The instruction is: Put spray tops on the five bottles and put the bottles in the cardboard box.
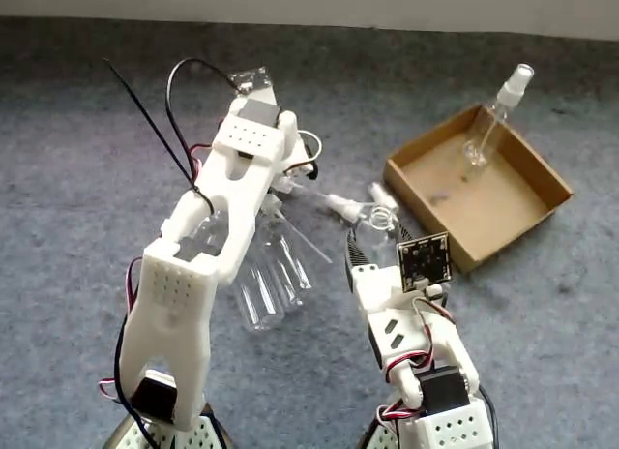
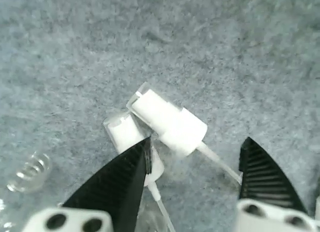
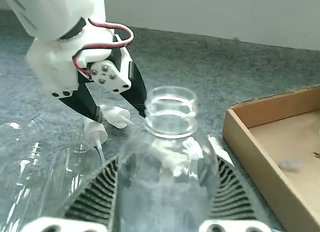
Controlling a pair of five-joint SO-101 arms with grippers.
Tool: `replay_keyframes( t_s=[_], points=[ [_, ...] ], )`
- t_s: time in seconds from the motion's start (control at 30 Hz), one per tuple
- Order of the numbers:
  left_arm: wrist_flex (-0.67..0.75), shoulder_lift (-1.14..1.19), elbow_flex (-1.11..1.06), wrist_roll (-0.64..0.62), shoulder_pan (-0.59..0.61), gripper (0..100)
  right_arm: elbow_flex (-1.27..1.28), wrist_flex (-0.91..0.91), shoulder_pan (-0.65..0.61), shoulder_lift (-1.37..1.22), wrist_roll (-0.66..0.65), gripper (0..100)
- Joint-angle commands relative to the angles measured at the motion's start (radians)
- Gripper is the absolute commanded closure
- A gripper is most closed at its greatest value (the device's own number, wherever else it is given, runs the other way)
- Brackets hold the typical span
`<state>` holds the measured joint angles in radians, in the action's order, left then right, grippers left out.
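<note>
Your left end effector (image 2: pixel 196 143) is open over a spray top (image 2: pixel 167 123) lying on the counter (image 2: pixel 210 42). Your right end effector (image 3: pixel 167 172) grips an uncapped bottle (image 3: pixel 170 114).

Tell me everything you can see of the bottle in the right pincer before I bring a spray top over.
The bottle is clear, see-through plastic with a ridged screw neck, open and with no spray top on it. The right pincer is shut on its body, with the ribbed black fingers on either side and the neck sticking out past them. In the high view the neck lies near the cardboard box. Its base is hidden.
</note>
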<state>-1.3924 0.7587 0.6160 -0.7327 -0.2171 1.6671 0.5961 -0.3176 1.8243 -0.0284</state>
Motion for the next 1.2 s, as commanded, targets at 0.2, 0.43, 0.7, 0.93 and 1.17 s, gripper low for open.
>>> replay_keyframes(
  t_s=[0.2,0.43,0.7,0.93,1.17],
  points=[
    [0.123,0.035,0.041,-0.009,0.061,74,0.039,-0.030,0.008,0.013,0.000,90.6],
    [0.137,0.035,0.041,-0.009,0.073,75,0.081,-0.033,0.007,0.013,0.000,90.6],
    [0.160,0.035,0.041,-0.006,0.070,97,0.082,-0.033,0.007,0.013,0.000,90.6],
    [0.226,0.035,0.041,-0.006,0.070,99,0.085,-0.033,0.007,0.013,0.000,90.6],
    [0.230,0.016,0.074,-0.005,0.071,99,0.085,-0.033,0.007,0.013,0.000,90.6]
  ],
)
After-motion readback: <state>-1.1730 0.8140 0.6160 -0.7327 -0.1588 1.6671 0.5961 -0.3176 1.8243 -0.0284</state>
